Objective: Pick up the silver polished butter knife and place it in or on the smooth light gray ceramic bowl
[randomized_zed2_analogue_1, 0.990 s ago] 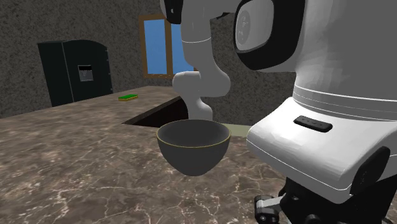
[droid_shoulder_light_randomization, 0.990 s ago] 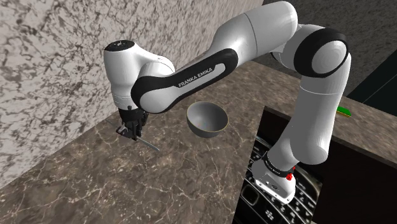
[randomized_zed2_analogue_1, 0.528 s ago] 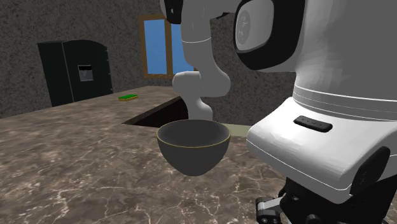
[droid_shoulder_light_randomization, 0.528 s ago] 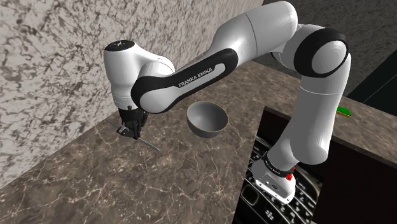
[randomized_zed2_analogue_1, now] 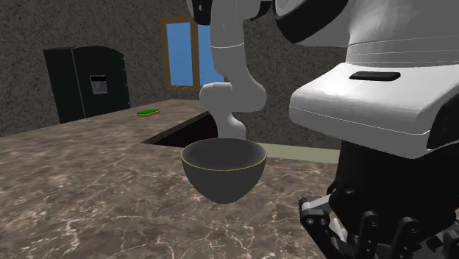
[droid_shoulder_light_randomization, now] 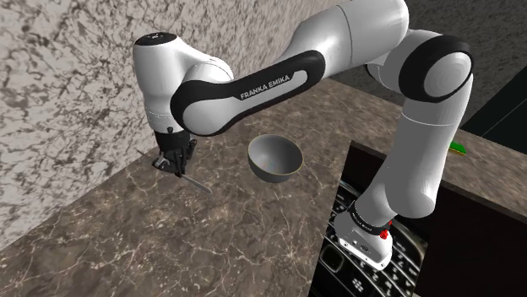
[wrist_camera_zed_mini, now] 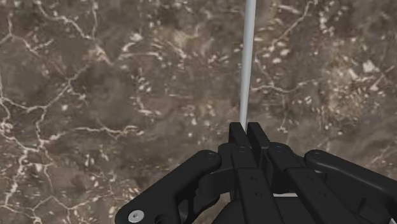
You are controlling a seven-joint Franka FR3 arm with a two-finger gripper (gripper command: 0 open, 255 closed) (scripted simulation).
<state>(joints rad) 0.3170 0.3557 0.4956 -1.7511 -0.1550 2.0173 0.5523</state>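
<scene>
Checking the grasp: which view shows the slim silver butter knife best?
Wrist view: the slim silver butter knife runs long and clear from the shut black gripper. Shoulder view: a small sliver.

Shoulder view: high, looking down over counter (droid_shoulder_light_randomization: 211, 245). Second exterior: low, close; shares bowl (randomized_zed2_analogue_1: 223, 169). Wrist: straight down, near.

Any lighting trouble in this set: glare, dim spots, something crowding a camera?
Shoulder view: evenly lit, and the knife stands out pale against the dark counter. Second exterior view: dim, with the bowl a dull grey, the blue window a bright patch, and the arm looming across the right half. Wrist view: no glare; the knife is a light strip running out from the shut tool.
</scene>
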